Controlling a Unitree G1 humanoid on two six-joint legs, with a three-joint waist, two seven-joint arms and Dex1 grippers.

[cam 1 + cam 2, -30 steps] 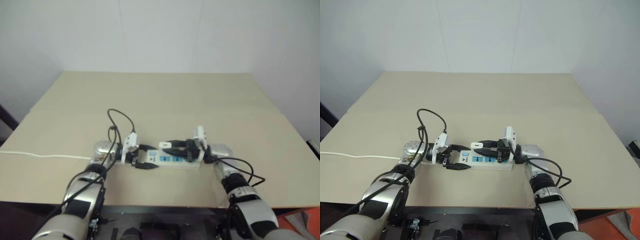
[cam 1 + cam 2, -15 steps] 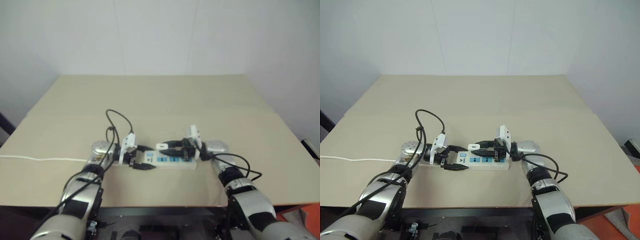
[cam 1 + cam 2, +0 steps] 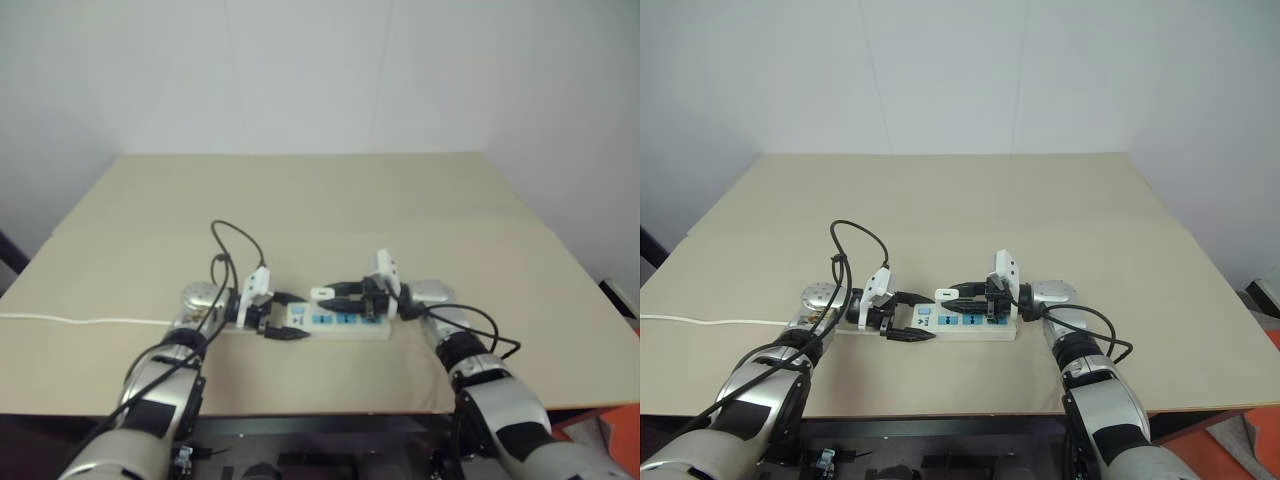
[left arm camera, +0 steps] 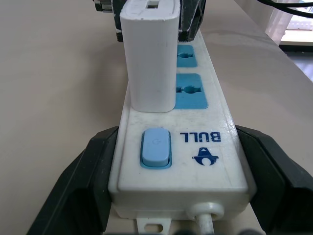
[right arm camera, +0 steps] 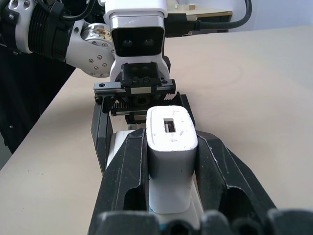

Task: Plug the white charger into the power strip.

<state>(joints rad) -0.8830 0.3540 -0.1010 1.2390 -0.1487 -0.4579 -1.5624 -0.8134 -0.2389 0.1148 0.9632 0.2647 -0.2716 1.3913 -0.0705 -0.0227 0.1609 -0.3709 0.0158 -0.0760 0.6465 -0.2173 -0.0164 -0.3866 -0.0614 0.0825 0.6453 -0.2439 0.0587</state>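
Nearest the robot, at the front of the beige counter (image 3: 1060, 230), the power strip (image 4: 178, 161) lies flat, its switch end clamped between the closed jaws of the left gripper (image 3: 902, 317), whose black fingers (image 4: 85, 176) press both long sides. Just beyond the switch, the white charger (image 4: 149, 54) stands upright on the strip's first socket, its base meeting the white face; whether the prongs are fully seated is hard to judge, since no gap or metal shows. Farther along, the right gripper (image 5: 171, 161) has its jaws closed on the charger, pinching its two flat sides near the top. Both things look like hard, smooth, light plastic: rigid enough to take a firm squeeze, but slick, so a low grip on the charger's broad faces seems safest. Pushing straight down along the prongs, I judge, will matter more than force. Past the arms, the counter runs back to a pale wall (image 3: 940, 70).
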